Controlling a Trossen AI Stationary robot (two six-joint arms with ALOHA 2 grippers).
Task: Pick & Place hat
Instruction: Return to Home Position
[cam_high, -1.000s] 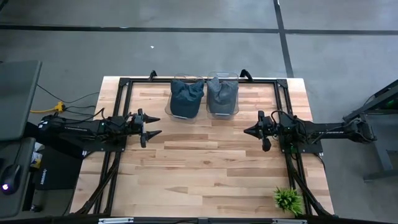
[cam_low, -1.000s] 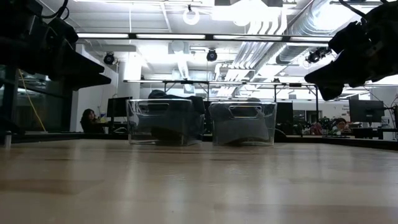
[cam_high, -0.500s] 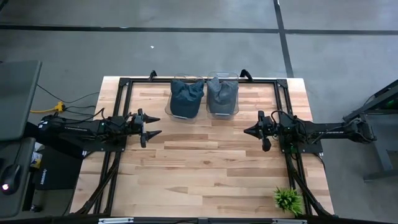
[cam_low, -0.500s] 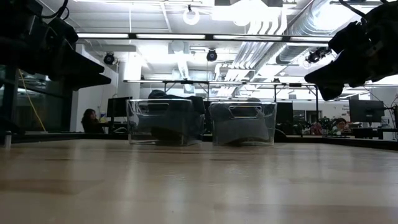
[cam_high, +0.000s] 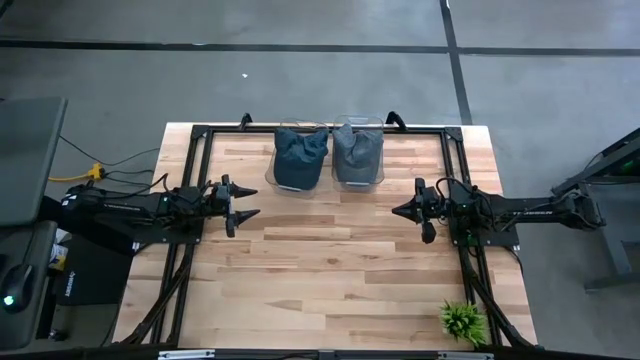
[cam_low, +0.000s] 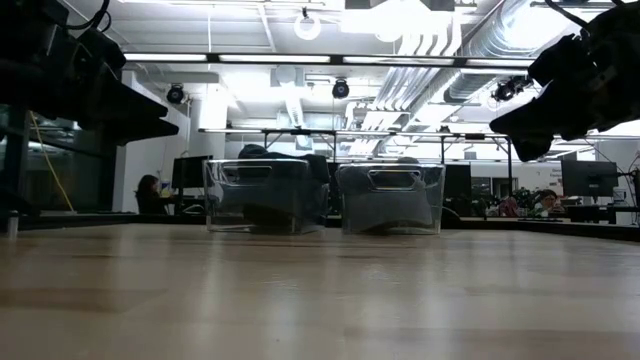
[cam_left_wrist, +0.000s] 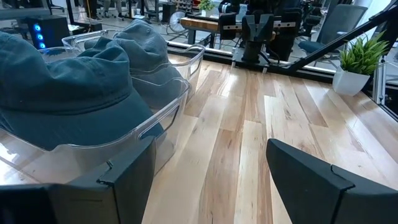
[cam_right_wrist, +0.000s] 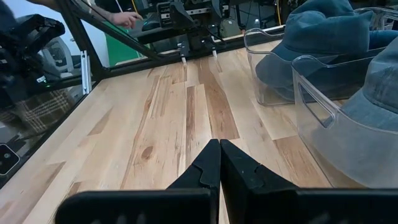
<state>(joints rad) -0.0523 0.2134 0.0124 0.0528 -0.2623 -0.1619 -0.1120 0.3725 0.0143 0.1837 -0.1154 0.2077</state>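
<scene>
Counter (cam_high: 330, 250): both arms lie low and level at its left and right edges, pointing inward. At far centre, side by side: left bin (cam_high: 271, 176) holds the blue cap (cam_high: 299, 158), right bin (cam_high: 381, 172) the gray cap (cam_high: 357, 155). Each lies far and inward of its nearer gripper. Left gripper (cam_high: 252, 201) spread, empty; right gripper (cam_high: 398, 211) pressed together, empty.

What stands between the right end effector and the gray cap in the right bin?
Only the right bin's own clear wall; no other object shows on the table between it and the shut right end effector.
</scene>
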